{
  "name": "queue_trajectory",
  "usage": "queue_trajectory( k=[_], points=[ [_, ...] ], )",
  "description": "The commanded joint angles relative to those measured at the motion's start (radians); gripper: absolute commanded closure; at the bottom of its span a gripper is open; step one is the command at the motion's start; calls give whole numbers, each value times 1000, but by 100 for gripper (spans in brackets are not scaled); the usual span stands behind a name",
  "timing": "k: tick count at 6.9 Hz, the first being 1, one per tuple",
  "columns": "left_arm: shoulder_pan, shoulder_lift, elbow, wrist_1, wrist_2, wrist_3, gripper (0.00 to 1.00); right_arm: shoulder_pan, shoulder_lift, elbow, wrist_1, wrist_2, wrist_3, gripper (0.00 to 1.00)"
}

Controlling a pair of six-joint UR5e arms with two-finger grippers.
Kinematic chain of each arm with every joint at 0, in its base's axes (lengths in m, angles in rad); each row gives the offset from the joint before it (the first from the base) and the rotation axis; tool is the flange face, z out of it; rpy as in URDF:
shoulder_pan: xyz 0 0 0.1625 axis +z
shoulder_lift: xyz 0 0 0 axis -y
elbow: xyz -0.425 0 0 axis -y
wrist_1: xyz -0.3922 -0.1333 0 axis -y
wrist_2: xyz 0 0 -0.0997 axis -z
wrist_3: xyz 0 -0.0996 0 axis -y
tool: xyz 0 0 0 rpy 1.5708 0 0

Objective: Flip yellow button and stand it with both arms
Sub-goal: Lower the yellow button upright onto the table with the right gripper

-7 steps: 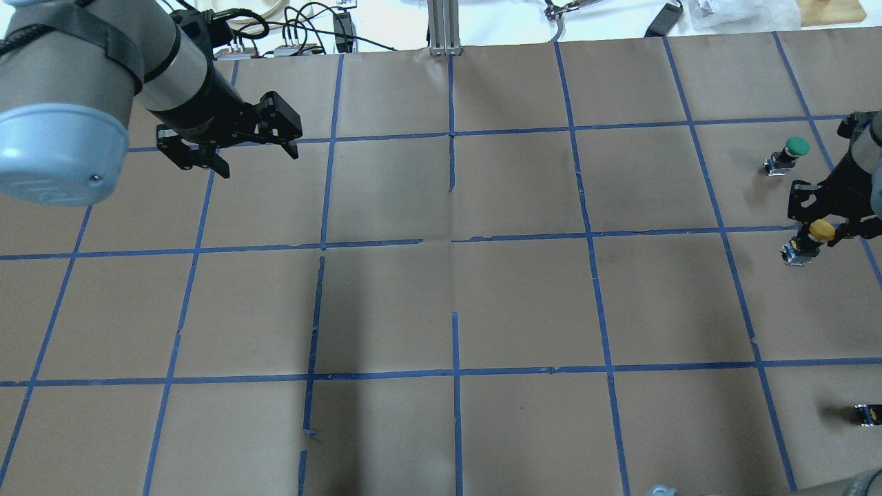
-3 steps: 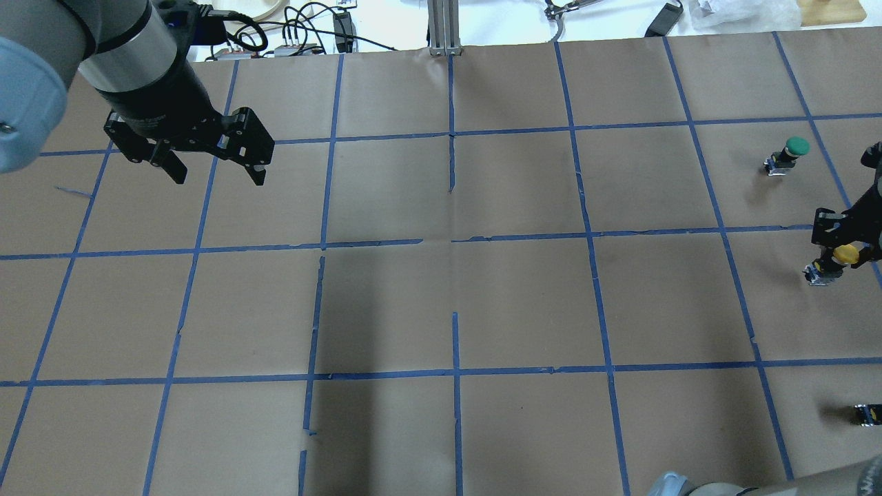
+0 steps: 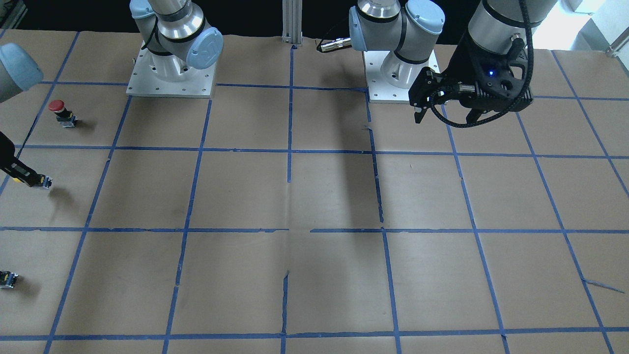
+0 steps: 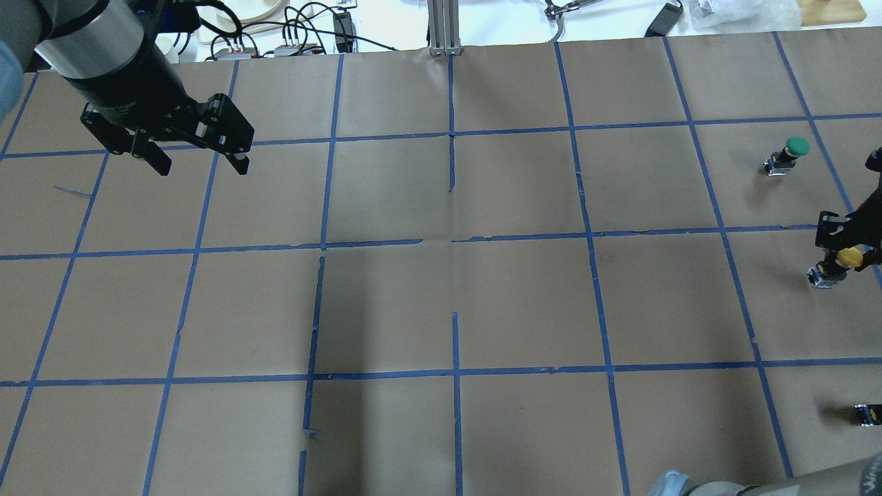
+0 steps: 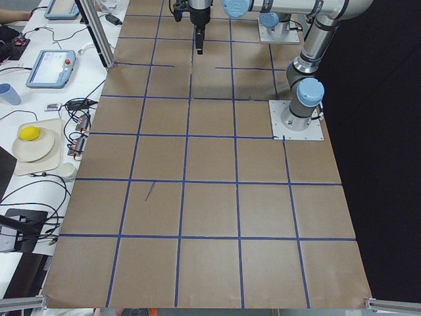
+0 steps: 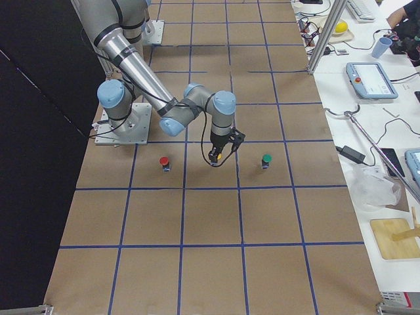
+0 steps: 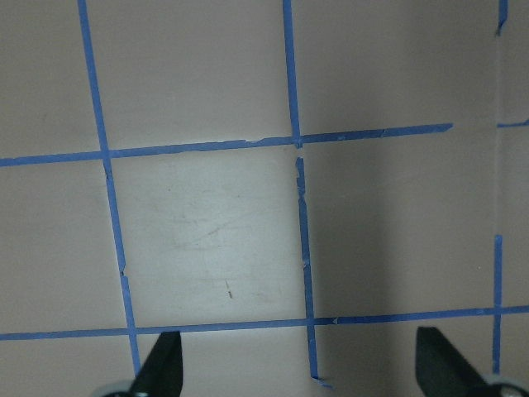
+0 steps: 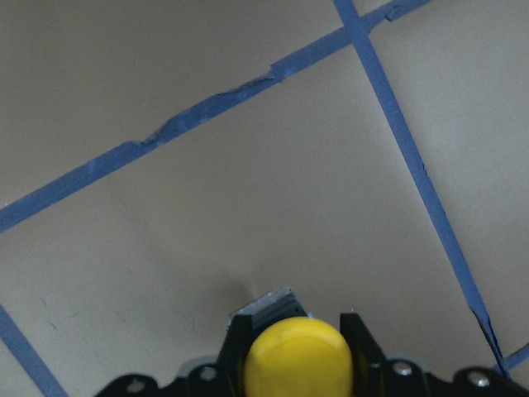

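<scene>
Small round yellow-capped plastic push-button (image 4: 849,257): I am gripping it at the cap between the narrowed fingers (image 8: 357,341) of the black right gripper (image 4: 842,249), apparently just clear of the brown-paper, blue-taped worktop (image 4: 524,303) at its right end, near a green-capped button (image 4: 794,147). Black left gripper (image 4: 202,164): I am holding it well apart, fingers wide, carrying nothing. Progress, judging: pickup is looking done; hand-over, flip and upright standing are waiting.
</scene>
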Motion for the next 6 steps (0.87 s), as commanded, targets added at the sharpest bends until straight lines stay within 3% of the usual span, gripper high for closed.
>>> queue_trajectory(
  k=[1,2,4,5,6],
  points=[
    [3,23,0,10,-22,-1,0,-1,14,17,-26,-2,10,90],
    [3,22,-6,13,-16,-3,0,-1,33,17,-43,-4,15,87],
    [3,25,-5,16,-15,-10,0,-1,36,16,-72,-42,12,43],
    [3,27,-11,11,-15,-12,0,1,36,20,-126,-41,5,38],
    [3,27,-8,13,-16,-13,0,1,37,22,-134,-39,4,26]
  ],
)
